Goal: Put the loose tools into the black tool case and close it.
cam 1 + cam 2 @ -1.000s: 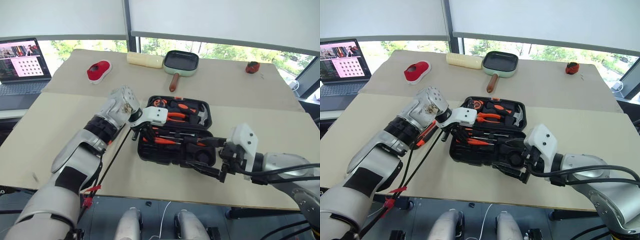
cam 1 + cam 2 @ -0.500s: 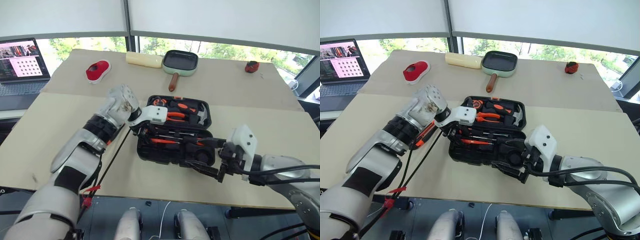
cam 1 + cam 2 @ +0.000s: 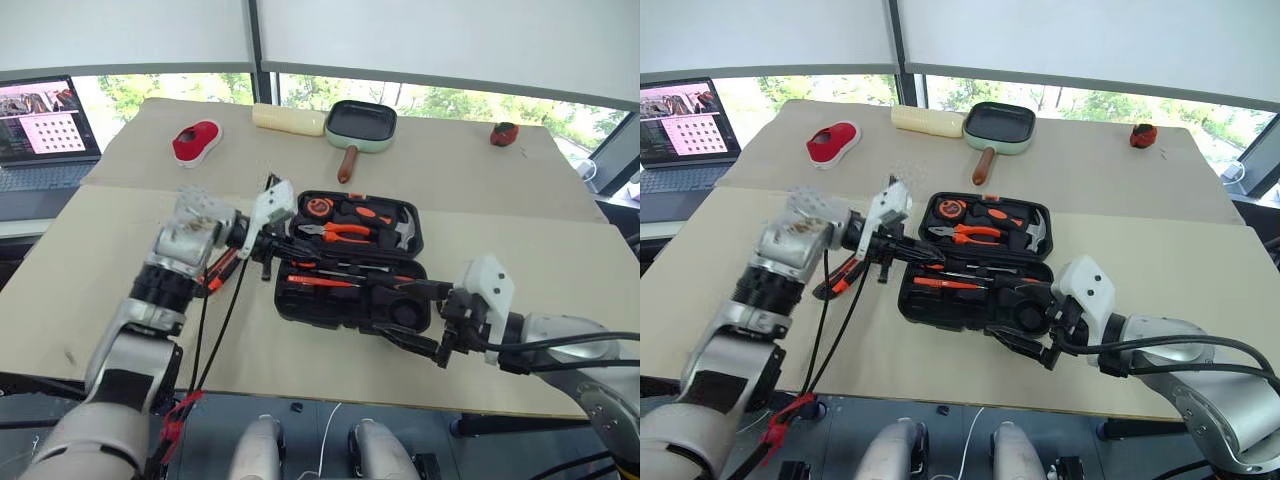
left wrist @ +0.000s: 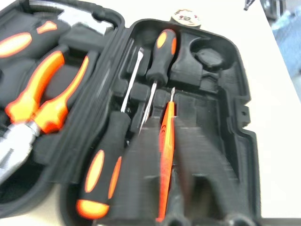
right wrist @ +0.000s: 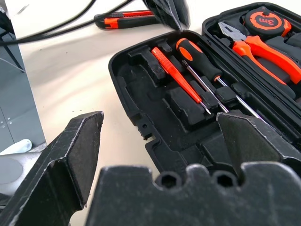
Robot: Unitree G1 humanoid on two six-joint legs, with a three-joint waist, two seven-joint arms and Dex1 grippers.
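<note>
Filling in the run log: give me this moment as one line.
left gripper: slightly open, empty | right gripper: open at tool case | tester pen, screwdrivers: slotted | utility knife: on table

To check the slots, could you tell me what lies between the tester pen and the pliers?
Two screwdrivers lie there, side by side; the left wrist view shows them between the tester pen and the pliers.

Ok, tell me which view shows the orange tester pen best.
Right wrist view: the tester pen lies whole and unobstructed in its slot. In the left wrist view, pincer fingers crowd it; the eye views show a thin orange sliver.
</note>
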